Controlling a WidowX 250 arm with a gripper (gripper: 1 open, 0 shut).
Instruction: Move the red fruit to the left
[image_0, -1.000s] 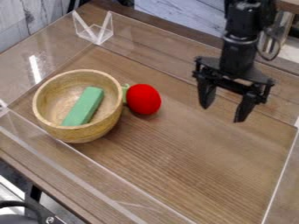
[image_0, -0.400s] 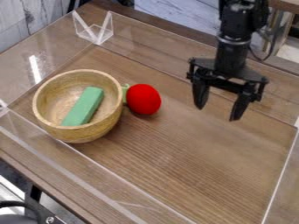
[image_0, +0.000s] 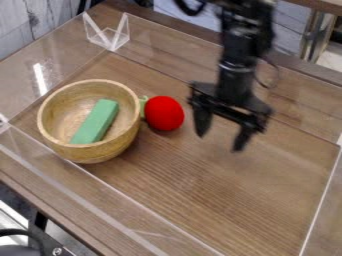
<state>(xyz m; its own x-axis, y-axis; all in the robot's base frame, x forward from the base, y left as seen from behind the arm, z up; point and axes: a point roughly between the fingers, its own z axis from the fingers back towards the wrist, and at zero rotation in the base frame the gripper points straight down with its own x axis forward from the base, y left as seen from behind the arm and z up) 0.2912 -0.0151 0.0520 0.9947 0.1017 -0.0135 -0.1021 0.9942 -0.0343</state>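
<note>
The red fruit is resting on the wooden table, just beside the wooden bowl that is holding a green block. Its slightly elongated body is pointing its greenish stem end toward the upper left of the view, its long axis running from there toward the lower right. The gripper, spread wide and released, is hovering near the fruit.

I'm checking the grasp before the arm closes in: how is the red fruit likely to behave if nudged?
The red fruit will probably roll rather than slide, since it looks rounded. Its sheen suggests smooth skin that might slip under a glancing push. With the bowl right beside it, a leftward roll would likely be stopped by the rim.
</note>
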